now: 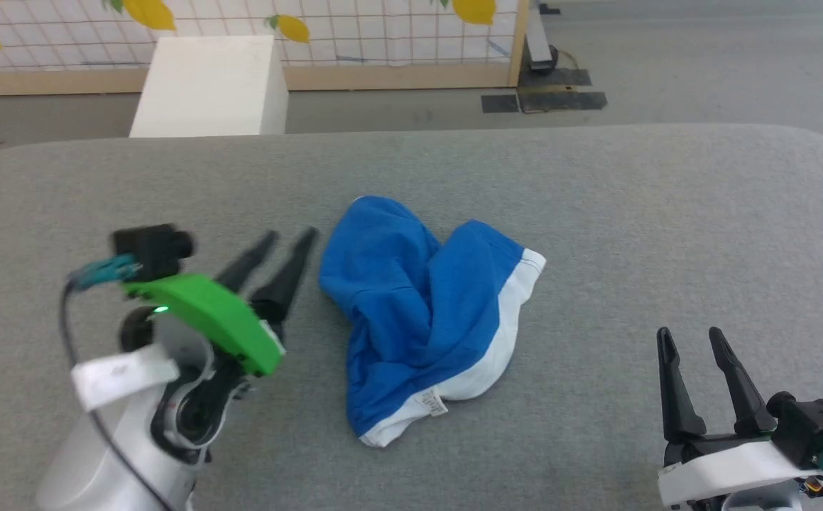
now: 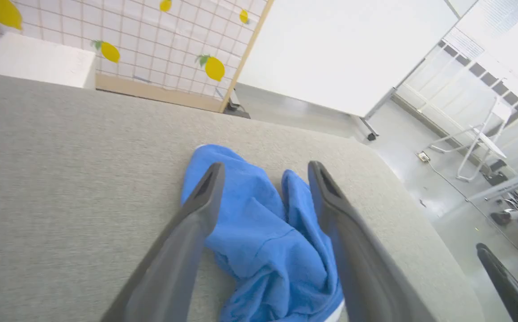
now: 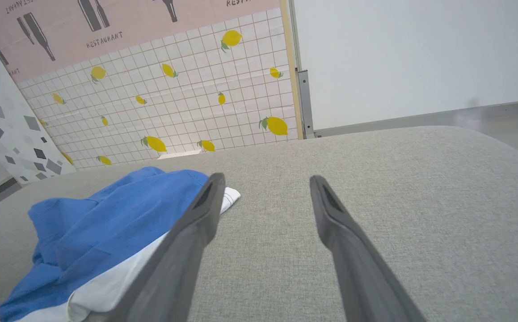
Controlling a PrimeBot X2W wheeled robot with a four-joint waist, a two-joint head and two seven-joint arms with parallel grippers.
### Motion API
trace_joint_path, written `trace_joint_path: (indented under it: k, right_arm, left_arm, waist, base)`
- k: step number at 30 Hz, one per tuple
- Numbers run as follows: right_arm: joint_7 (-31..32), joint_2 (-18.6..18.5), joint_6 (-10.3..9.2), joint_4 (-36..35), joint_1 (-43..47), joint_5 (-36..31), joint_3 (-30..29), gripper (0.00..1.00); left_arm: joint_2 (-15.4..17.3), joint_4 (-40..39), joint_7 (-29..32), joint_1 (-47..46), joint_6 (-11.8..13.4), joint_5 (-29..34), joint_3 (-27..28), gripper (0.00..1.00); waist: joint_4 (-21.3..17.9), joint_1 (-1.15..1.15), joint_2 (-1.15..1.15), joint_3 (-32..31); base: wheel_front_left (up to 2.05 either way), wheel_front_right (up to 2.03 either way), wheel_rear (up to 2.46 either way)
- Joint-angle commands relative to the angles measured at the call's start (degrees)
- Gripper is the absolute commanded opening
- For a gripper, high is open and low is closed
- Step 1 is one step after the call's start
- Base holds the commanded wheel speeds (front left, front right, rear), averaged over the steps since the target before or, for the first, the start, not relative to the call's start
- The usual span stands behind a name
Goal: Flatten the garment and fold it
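The garment (image 1: 411, 312) lies crumpled in a heap at the middle of the grey padded table (image 1: 596, 213): bright blue cloth with a white band along its right and near edges and a small white label at the front. My left gripper (image 1: 289, 238) hovers just left of the heap, fingers apart and holding nothing. In the left wrist view the blue garment (image 2: 263, 232) lies between and beyond the spread left gripper (image 2: 265, 170). My right gripper (image 1: 691, 337) stands open at the lower right, well clear of the cloth. The right wrist view has the garment (image 3: 107, 223) left of the open right gripper (image 3: 265, 181).
A white box (image 1: 209, 85) stands on the floor beyond the table's far left edge. A lemon-patterned partition (image 1: 312, 35) runs behind it. Bare table surface spreads to the right and far side of the cloth.
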Motion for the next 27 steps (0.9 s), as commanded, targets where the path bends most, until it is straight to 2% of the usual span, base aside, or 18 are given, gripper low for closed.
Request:
trace_joint_path:
  k: [1, 5, 7, 9, 12, 15, 17, 22, 26, 27]
  right_arm:
    - [-0.33, 0.0, -0.09, 0.11, 0.48, -0.56, -0.18, 1.0]
    - [0.07, 0.0, -0.09, 0.56, 0.09, -0.72, -0.47, 1.0]
    - [1.41, 0.0, -0.09, 0.91, -0.45, -0.62, -0.57, 1.0]
    - [3.35, 0.0, -0.09, 1.34, -1.36, -0.84, -0.82, 1.0]
    - [7.56, 0.0, -0.09, 2.77, -3.59, -0.33, -1.72, 1.0]
    - [14.1, 0.0, -0.09, 4.65, -7.41, -1.46, -3.21, 1.0]
    - [19.08, 0.0, -0.09, 5.98, -11.28, -1.58, -4.2, 1.0]
    - [33.82, 0.0, -0.09, 11.01, -22.06, -8.04, -5.4, 1.0]
    - [46.42, 0.0, -0.09, 16.35, -29.81, -15.26, -4.79, 1.0]
    - [52.84, -0.05, -0.09, 19.71, -34.27, -19.98, -4.82, 1.0]
  left_arm:
    - [0.45, -0.45, -3.99, 2.26, 0.67, 1.83, 1.14, 1.0]
    - [0.33, -0.4, -17.56, 7.59, 3.25, 8.59, 3.55, 1.0]
    - [0.0, 0.04, -21.94, 10.33, 4.72, 11.64, 3.81, 1.0]
    - [-0.33, 0.06, -23.79, 12.97, 6.71, 15.06, 4.15, 1.0]
    - [-2.47, -1.44, -24.64, 17.09, 9.53, 18.52, 5.6, 1.0]
    - [-4.63, -3.69, -24.74, 20.25, 10.78, 21.32, 6.96, 1.0]
    - [-5.89, -4.48, -24.75, 21.36, 10.73, 22.26, 7.74, 1.0]
    - [-7.82, -4.55, -24.77, 21.13, 9.0, 23.8, 8.73, 1.0]
    - [-9.2, -3.86, -24.77, 19.31, 7.19, 24.16, 9.35, 1.0]
    - [-10.17, -3.32, -24.77, 17.55, 5.64, 24.16, 9.62, 1.0]
  waist:
    - [1.91, 0.0, 0.0, -1.04]
    - [3.6, 0.0, 0.0, -1.34]
    - [4.24, 0.0, 0.0, -1.37]
    - [4.82, 0.0, 0.0, -1.18]
    - [5.89, 0.0, 0.0, -0.85]
    - [7.33, 0.0, 0.0, 0.24]
    - [8.26, 0.0, 0.0, 1.24]
    - [11.18, 0.0, 0.0, 4.28]
    - [13.62, 0.0, 0.0, 7.38]
    - [15.48, 0.0, 0.0, 9.93]
  base:
    - [0.0, 0.0, 0.0]
    - [0.0, 0.0, 0.0]
    - [0.0, 0.0, 0.0]
    - [0.0, 0.0, 0.0]
    - [0.0, 0.0, 0.0]
    - [0.0, 0.0, 0.0]
    - [0.0, 0.0, 0.0]
    - [0.0, 0.0, 0.0]
    - [0.0, 0.0, 0.0]
    - [0.0, 0.0, 0.0]
